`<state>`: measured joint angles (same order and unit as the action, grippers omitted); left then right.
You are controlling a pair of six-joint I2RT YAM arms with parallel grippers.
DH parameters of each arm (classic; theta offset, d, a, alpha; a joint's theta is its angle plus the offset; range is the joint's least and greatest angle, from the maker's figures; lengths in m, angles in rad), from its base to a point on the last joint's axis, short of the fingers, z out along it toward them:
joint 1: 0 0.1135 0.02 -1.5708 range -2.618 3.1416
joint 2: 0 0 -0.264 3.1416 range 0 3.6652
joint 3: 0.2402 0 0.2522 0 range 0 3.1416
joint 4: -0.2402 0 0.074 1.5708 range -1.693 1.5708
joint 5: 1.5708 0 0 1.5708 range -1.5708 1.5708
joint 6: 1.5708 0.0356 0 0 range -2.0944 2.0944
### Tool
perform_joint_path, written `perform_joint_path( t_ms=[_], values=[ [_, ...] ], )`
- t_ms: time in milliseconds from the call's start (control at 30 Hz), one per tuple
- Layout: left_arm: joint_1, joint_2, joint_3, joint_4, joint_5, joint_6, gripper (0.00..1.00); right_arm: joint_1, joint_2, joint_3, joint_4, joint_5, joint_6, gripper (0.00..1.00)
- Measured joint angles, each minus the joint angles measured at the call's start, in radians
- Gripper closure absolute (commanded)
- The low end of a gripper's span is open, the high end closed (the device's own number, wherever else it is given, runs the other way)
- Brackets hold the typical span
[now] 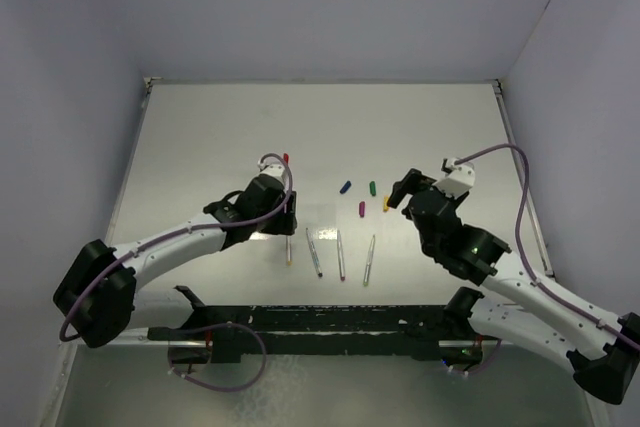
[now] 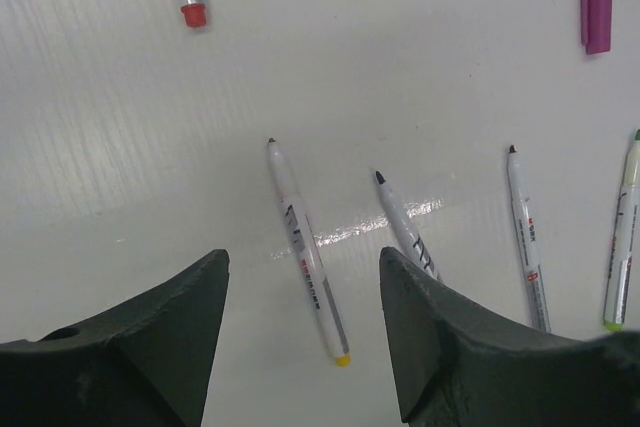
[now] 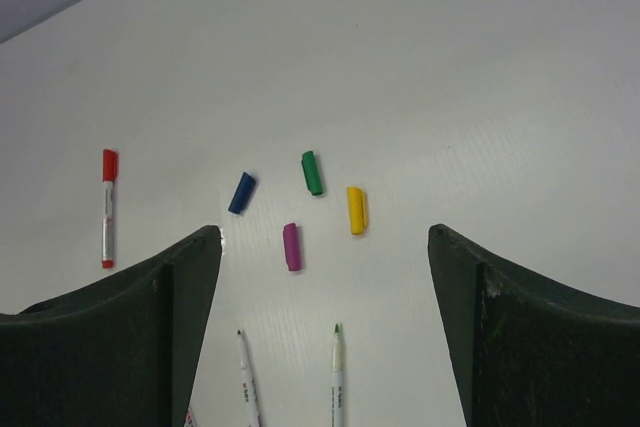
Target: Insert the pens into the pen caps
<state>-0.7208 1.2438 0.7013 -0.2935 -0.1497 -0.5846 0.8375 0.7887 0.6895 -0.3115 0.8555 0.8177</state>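
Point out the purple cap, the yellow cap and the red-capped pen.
purple cap (image 3: 291, 247): right wrist view, middle of its body.
yellow cap (image 3: 356, 210): right wrist view, middle of its body.
red-capped pen (image 3: 107, 217): right wrist view, middle of its white barrel.

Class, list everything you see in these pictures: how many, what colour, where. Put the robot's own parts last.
Uncapped pens: four, pale, in a row in front of the arms.
Capped pen: one, pale with a red cap, far left, beyond the left claw.
Loose caps: four, blue, green, purple, yellow, clustered mid-table.
Table: one, white, under everything.
Arms: two, white and black, left and right.
Left claw: one, dark, open, by the leftmost pen.
Right claw: one, dark, open, beside the caps.
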Motion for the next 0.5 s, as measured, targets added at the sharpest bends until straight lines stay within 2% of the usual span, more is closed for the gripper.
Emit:
perform_joint_path(
  t_ms=[500],
  values=[
    [-0.035, 0.129, -0.013, 0.026, 0.008, -0.018, 0.45, 0.000, -0.049, -0.025, -0.003, -0.001, 0.031, 0.15]
  ],
)
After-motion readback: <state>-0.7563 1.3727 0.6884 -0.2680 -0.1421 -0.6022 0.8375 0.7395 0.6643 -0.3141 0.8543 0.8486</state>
